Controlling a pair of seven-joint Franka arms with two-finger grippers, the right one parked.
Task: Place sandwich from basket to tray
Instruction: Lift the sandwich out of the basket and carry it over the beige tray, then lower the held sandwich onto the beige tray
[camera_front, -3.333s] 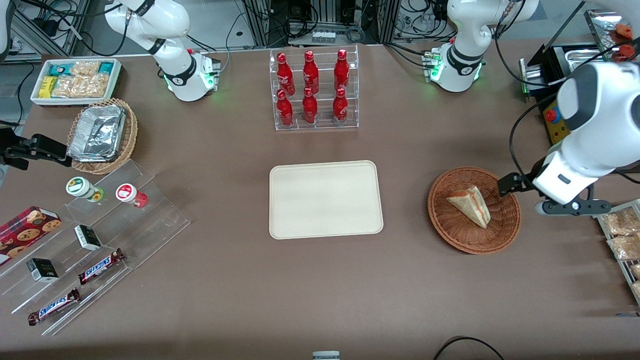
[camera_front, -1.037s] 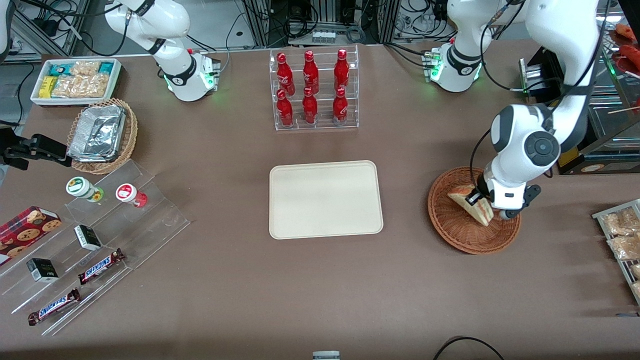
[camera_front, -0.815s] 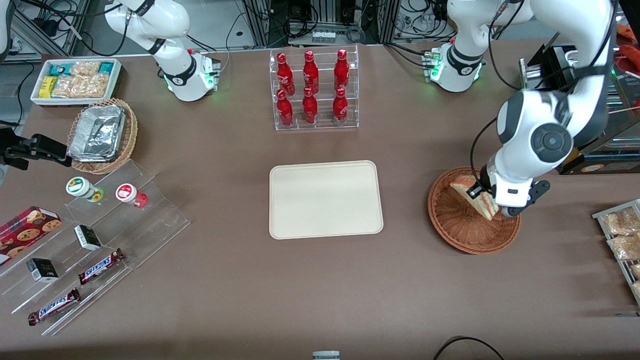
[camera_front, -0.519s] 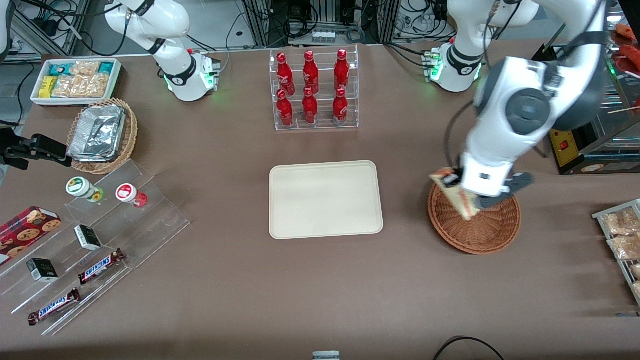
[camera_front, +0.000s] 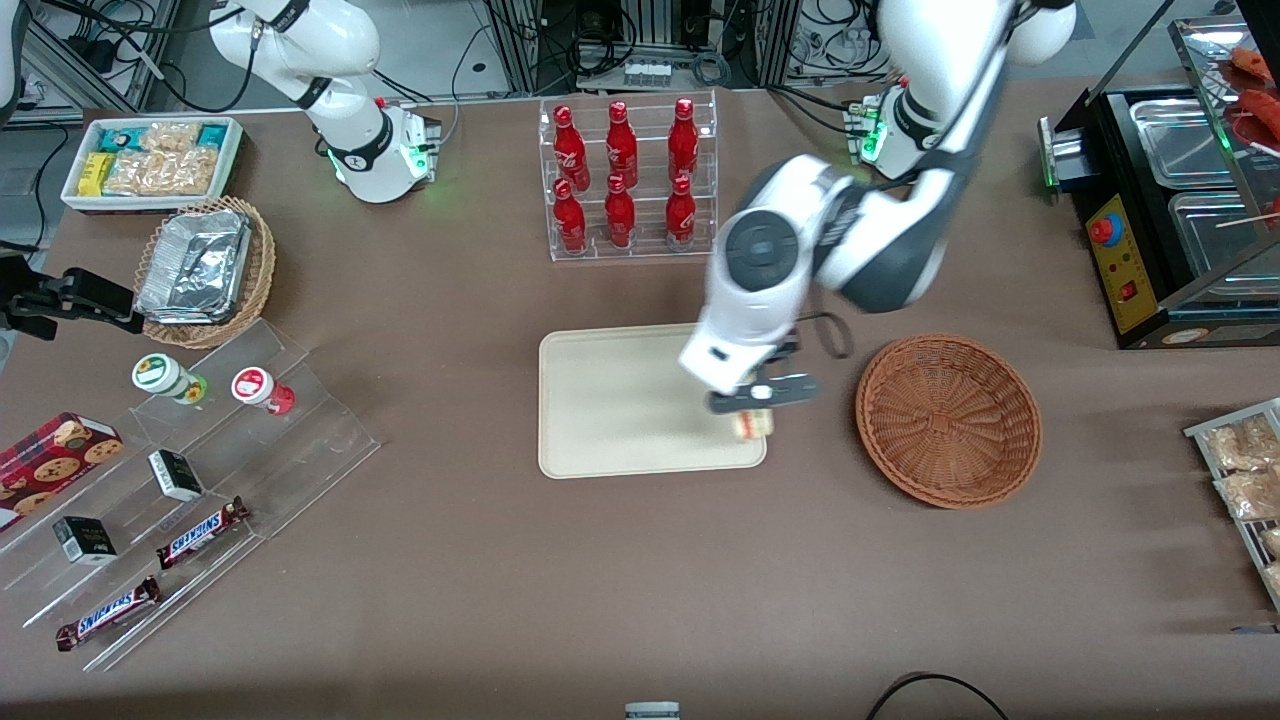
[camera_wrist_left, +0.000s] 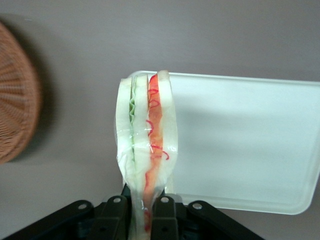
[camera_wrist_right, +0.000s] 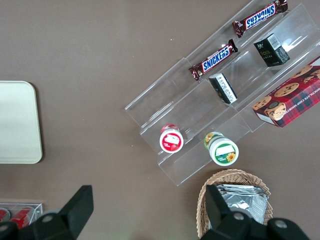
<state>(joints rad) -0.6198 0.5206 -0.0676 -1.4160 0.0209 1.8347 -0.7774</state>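
The claw (camera_front: 752, 412) hangs above the worktop (camera_front: 600, 560) over the corner of the tray (camera_front: 620, 400) that is nearest the basket (camera_front: 947, 418) and nearest the front camera. It is clenched on the sandwich (camera_front: 751, 424). In the front view only a small pale bit of the wedge shows under the dark fingers, right at the tray's rim.

The left wrist view shows the grasp plainly. The two black fingers (camera_wrist_left: 116, 220) pinch the sandwich (camera_wrist_left: 146, 165) by one end, one on each bread face, and the wedge sticks straight out from the claw (camera_wrist_left: 141, 218). Its cut edge faces the camera, with a green layer along one slice and a red layer along the other, under a clear wrap. The sandwich is held in the air, not touching the tray (camera_wrist_left: 240, 145); its length lies above the tray's edge, partly over the cream surface and partly over bare brown worktop (camera_wrist_left: 80, 165). The basket (camera_wrist_left: 17, 100) sits apart from the tray with a strip of worktop between them.

In the front view the reddish-brown basket holds nothing. It stands beside the tray toward the working arm's end of the worktop. A clear rack of red bottles (camera_front: 626, 180) stands farther from the front camera than the tray, near the worktop's middle.
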